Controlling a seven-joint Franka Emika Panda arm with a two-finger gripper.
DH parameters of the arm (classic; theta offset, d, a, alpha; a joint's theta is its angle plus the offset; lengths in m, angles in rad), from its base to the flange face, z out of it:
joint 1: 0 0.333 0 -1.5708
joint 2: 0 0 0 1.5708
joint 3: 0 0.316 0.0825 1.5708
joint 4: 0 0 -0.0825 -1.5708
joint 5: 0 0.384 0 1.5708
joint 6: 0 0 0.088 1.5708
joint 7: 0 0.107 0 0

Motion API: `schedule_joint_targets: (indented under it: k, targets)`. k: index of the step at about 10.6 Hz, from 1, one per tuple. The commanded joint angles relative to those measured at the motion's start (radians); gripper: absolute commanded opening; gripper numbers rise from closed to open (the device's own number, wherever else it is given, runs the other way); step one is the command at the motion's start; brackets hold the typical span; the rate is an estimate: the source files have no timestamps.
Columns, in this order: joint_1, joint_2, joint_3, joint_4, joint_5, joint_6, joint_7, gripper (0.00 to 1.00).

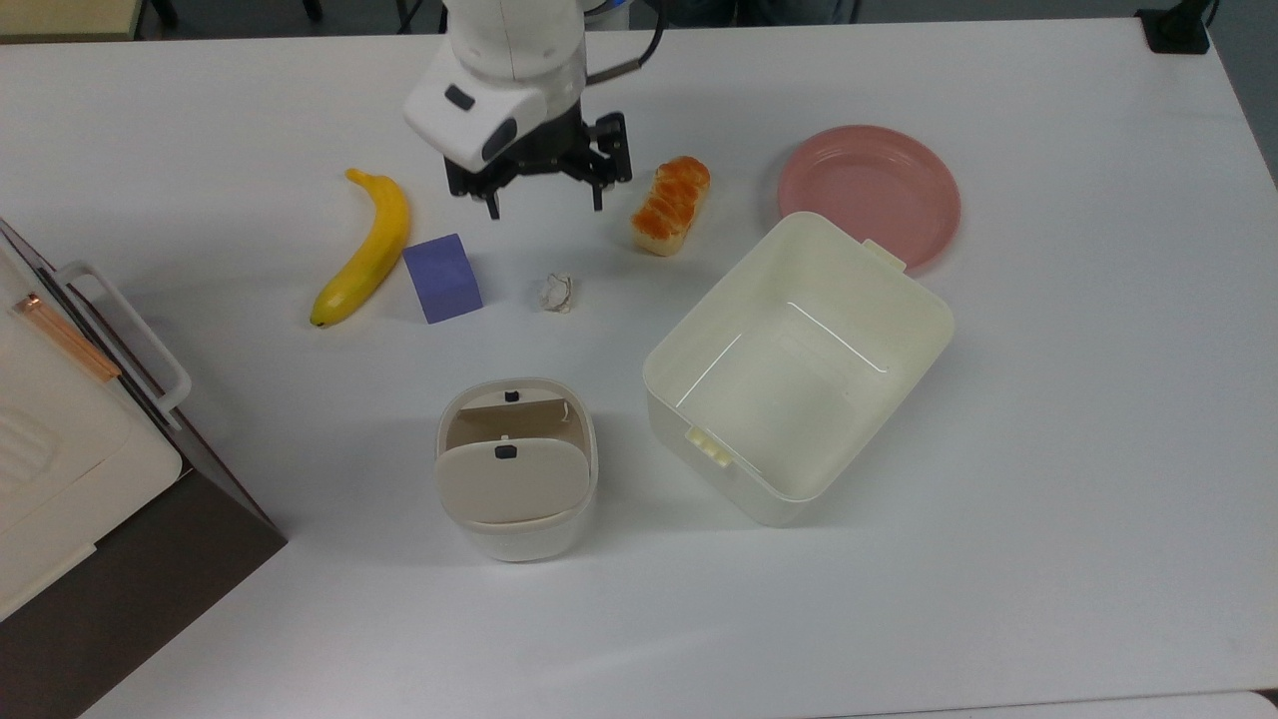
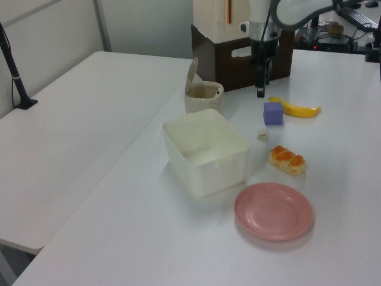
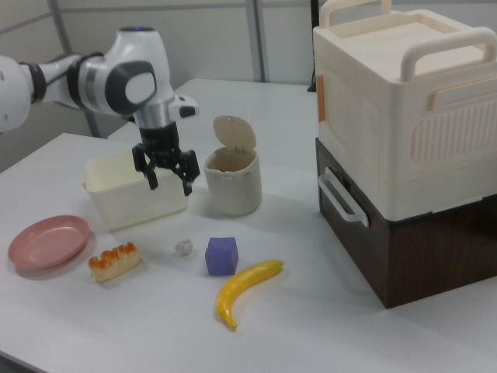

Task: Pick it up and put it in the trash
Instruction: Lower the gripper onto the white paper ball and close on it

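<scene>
The tiny crumpled white paper wad (image 1: 555,292) (image 2: 262,135) (image 3: 183,247) lies on the white table between the purple cube (image 1: 442,278) and the bread loaf (image 1: 670,205). My gripper (image 1: 545,208) (image 2: 260,89) (image 3: 170,186) hangs open above the table, fingers pointing down and holding nothing. It sits a little toward the top view's top from the wad. The trash (image 1: 514,469) (image 2: 202,98) (image 3: 231,183), a small cream bin, stands toward the top view's bottom from the wad, with its beige lid tipped up and its mouth showing.
A yellow banana (image 1: 364,247) lies left of the cube in the top view. A large lidless cream tub (image 1: 924,300) and a pink plate (image 1: 869,195) sit to the top view's right. A cream box on a dark base (image 1: 60,439) occupies the top view's left edge.
</scene>
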Motion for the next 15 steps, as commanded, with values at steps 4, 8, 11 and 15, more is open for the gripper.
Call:
schedule_joint_targets:
  k: [4, 8, 11, 15]
  targets:
    - [0.025, 0.040, -0.007, -0.129, -0.063, 0.085, -0.085, 0.85]
    - [0.026, 0.090, -0.007, -0.139, -0.089, 0.132, -0.107, 0.72]
    - [0.031, 0.120, -0.007, -0.139, -0.090, 0.161, -0.102, 0.65]
    - [0.046, 0.156, -0.007, -0.134, -0.094, 0.186, -0.096, 0.54]
